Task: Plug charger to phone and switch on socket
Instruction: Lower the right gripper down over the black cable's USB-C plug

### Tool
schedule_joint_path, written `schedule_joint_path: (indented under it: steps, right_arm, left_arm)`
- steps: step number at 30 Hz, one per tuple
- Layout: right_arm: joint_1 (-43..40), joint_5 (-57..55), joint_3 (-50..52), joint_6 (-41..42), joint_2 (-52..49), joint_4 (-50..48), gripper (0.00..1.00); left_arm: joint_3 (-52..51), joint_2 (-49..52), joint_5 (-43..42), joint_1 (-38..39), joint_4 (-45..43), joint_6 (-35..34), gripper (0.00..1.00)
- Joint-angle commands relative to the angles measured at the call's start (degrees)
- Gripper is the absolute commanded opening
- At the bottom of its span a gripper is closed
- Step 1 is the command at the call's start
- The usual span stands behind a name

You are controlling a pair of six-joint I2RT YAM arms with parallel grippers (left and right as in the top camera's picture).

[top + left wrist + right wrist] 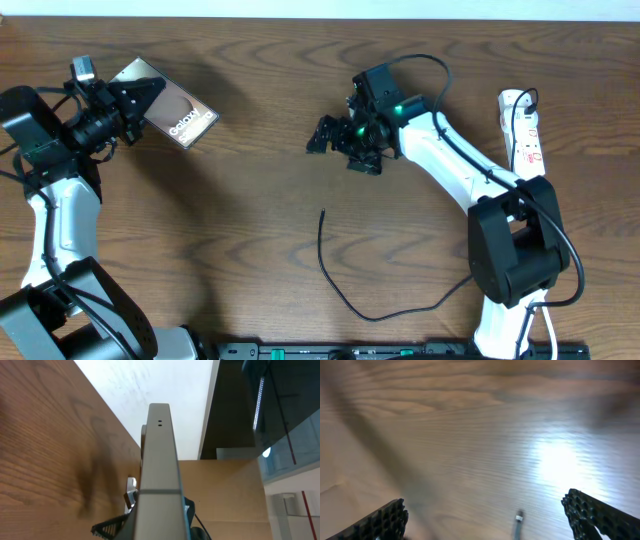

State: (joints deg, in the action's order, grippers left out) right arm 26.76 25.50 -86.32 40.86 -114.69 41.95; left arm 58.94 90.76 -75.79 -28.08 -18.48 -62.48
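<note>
The phone (pixel 183 118), a brownish slab with white "Galaxy" lettering, is held at the far left of the table by my left gripper (pixel 137 103), which is shut on one end of it. In the left wrist view the phone's grey edge (pixel 160 470) runs straight out from between the fingers (pixel 150 522). My right gripper (pixel 340 148) is wide open and empty above the middle of the table. The charger's thin black cable (pixel 345 298) lies in front of it, its free end (pixel 322 213) pointing at the gripper. The small plug (pixel 518 519) shows between the open fingers (pixel 490 517). The white socket strip (pixel 526 125) lies at the far right.
The right arm's white links (pixel 455 165) stretch from the base at front right across to the centre, passing beside the socket. A white cord (pixel 545 325) runs near the right base. A black rail (pixel 400 350) lines the front edge.
</note>
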Motion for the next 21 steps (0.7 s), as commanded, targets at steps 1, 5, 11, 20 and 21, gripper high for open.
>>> schedule_joint_path:
  steps: [1,5,11,20,21]
  right_arm:
    - [1.8,-8.4,-0.4,-3.3,0.0,3.7,0.99]
    - [3.6,-9.1,0.0,-4.4,-0.2,8.2,0.99]
    - [7.6,-8.9,0.0,-6.5,-0.2,15.1,0.99]
    - [12.7,-11.9,2.5,-3.8,-1.0,14.0,0.99]
    - [12.8,-11.9,2.9,-3.5,-1.0,13.5,0.99]
  left_arm:
    - [0.0,-0.2,-1.8,-0.1,-0.7,1.4,0.08]
    - [0.0,-0.2,-1.8,-0.1,-0.7,1.4,0.07]
    - [0.0,-0.2,-2.1,-0.1,-0.7,5.5,0.07]
    - [0.0,-0.2,-3.3,-0.1,-0.7,5.9,0.08]
    - [0.0,-0.2,-3.3,-0.1,-0.7,5.9,0.08]
